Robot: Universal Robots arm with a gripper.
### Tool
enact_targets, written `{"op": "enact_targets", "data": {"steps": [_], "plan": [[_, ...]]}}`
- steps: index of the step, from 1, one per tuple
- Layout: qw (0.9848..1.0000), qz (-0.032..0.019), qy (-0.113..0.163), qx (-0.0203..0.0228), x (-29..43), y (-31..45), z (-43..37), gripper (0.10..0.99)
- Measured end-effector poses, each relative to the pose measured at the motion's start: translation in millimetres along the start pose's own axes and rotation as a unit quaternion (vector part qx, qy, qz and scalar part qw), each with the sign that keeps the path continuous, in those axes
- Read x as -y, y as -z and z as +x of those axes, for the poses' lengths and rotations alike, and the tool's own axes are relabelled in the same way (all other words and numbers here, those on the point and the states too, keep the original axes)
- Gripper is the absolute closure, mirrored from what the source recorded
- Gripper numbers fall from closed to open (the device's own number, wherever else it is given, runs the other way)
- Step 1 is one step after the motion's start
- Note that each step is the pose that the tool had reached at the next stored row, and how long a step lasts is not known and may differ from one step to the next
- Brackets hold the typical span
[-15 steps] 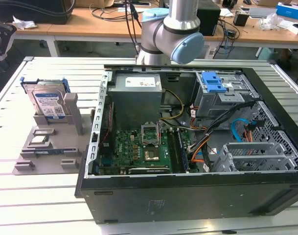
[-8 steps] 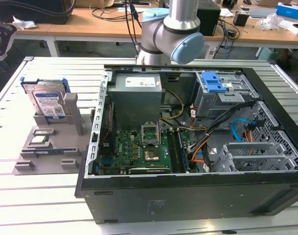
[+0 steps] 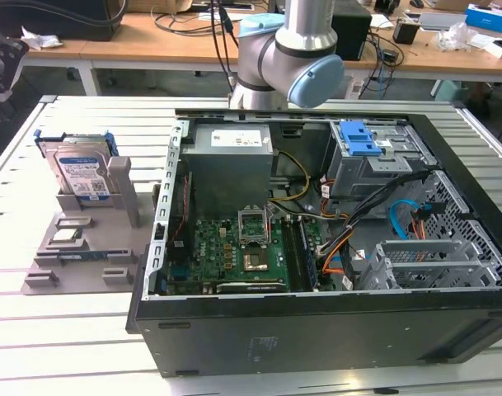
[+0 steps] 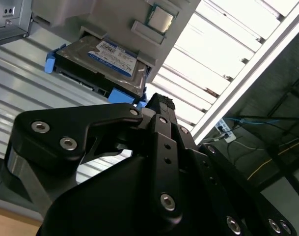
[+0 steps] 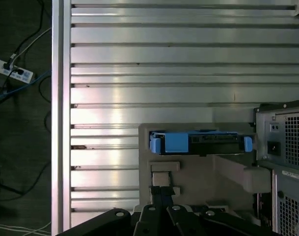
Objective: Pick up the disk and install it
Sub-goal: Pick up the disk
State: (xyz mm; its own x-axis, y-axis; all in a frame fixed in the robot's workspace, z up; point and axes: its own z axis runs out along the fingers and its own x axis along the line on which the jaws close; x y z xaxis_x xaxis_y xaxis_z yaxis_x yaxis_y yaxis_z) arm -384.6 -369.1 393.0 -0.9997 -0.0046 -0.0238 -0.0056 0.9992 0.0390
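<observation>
Both wrist views share the disk (image 4: pixel 110 56) (image 5: pixel 208 141) (first from overhead)

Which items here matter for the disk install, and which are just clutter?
For the job:
- disk, standing upright in the grey holder
- open computer case
- gripper, not holding the disk

Lying about:
- square chip on the holder
- bench clutter behind the table
- power strip on the floor
</observation>
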Motion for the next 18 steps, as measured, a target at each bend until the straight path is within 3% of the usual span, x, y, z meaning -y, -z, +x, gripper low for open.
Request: {"op": "enact_targets", "data": {"steps": [3,6,10,18], "plan": [[0.9993,-0.0009,0.037,-0.0015,0.0,0.0,0.0,0.98],[0.9971,-0.0018,0.076,-0.003,0.0,0.0,0.0,0.98],[0.9948,-0.0024,0.102,-0.004,0.0,0.0,0.0,0.98],[0.9868,-0.0039,0.162,-0.0063,0.0,0.0,0.0,0.98]]}}
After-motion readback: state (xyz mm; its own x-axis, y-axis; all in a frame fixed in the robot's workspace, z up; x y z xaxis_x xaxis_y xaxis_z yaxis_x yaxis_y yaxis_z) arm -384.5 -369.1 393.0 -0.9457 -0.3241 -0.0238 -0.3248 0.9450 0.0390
